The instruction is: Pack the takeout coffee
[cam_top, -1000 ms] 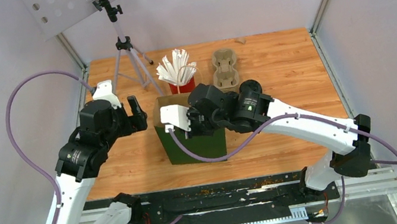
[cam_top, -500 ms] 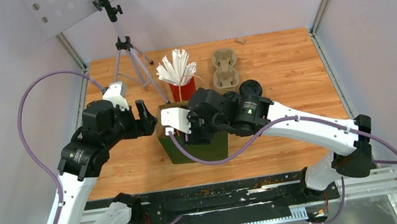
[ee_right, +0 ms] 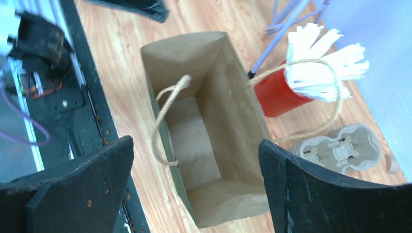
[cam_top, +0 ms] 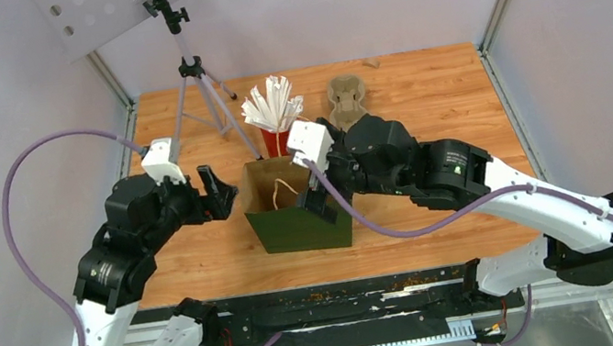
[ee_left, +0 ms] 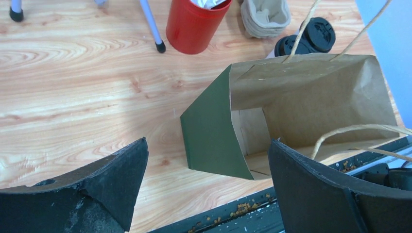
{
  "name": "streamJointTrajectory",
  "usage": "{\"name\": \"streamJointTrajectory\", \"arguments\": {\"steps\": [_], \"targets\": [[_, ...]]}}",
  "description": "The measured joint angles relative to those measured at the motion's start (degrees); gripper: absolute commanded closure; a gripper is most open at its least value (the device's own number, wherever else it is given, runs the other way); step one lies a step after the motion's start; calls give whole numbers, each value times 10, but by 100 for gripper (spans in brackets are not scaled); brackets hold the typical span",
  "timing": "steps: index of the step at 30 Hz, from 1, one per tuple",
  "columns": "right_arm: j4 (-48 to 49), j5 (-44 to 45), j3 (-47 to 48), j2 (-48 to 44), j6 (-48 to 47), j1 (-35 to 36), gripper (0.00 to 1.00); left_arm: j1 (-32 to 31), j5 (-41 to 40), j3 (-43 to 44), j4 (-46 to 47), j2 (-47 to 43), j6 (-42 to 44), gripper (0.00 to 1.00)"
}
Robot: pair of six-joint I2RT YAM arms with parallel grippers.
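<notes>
- Takeout coffee cups [ee_left: 317, 34]: only two black lids are seen, on the surface [ee_left: 73, 73] behind the paper bag [ee_left: 291, 92]; their sides are mostly hidden.
- Left pincer [ee_left: 206, 160] and right pincer [ee_right: 194, 145] are held wide apart.

No legible text, labels, brands, numbers or signs anywhere

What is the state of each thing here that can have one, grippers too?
paper bag: upright, open, empty inside.
coffee cups: lids on, outside the bag.
red cup: upright, full of straws.
pulp tray: empty.
left gripper: open, holding nothing.
right gripper: open, above the bag.
</notes>
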Motion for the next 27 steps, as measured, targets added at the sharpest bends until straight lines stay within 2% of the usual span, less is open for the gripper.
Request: {"name": "streamJointTrajectory", "arguments": {"steps": [6, 8, 13, 16, 23, 27], "targets": [[9, 80, 26, -12, 77, -30, 0, 0, -7, -3, -10, -48, 9, 0], [5, 90, 47, -7, 103, -84, 2, 0, -9, -3, -21, -57, 13, 0], [11, 86, 68, 14, 151, -276, 5, 0, -8, -7, -36, -68, 19, 0], [20, 79, 61, 40, 158, -348, 7, 0, 2, -38, -20, -80, 16, 2], [47, 50, 83, 179, 164, -435, 16, 0, 11, -121, 27, -80, 11, 2], [26, 40, 177, 316, 165, -463, 28, 0, 1, -108, 15, -65, 10, 2]]}}
